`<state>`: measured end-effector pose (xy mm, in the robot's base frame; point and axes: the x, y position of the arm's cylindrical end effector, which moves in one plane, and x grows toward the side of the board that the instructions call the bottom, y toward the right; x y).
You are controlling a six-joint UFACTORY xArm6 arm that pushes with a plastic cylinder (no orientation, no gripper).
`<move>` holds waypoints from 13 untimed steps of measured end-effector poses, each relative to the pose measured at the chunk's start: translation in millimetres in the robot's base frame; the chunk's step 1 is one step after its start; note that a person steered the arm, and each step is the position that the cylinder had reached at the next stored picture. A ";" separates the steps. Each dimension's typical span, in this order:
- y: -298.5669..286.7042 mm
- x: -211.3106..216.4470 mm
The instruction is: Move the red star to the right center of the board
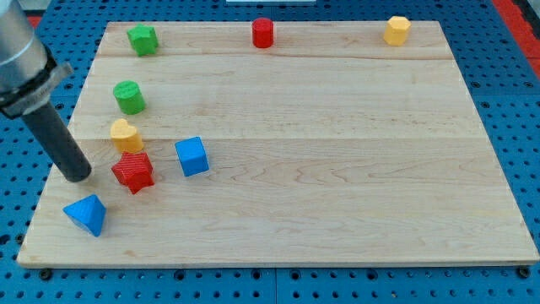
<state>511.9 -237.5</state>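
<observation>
Blue triangle (87,214) nearest; my tip (76,175) left of red star (133,171) (apart).

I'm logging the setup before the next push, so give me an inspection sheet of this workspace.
Surface: wooden board, flat, unmarked.
Job's things: red star near the view's left edge, touching the yellow block above it.
Clutter: blue cube just right of the star; blue wedge below left; green cylinder; green block, red cylinder and yellow hexagon along the view's top.
Pincer: none; my tip sits just left of the star, apart from it.
Cables: nothing seen.
Surroundings: blue pegboard around the board.
</observation>
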 end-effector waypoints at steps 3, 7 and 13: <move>119.4 -14.5; 230.8 -55.3; 374.1 -41.5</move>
<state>470.3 136.7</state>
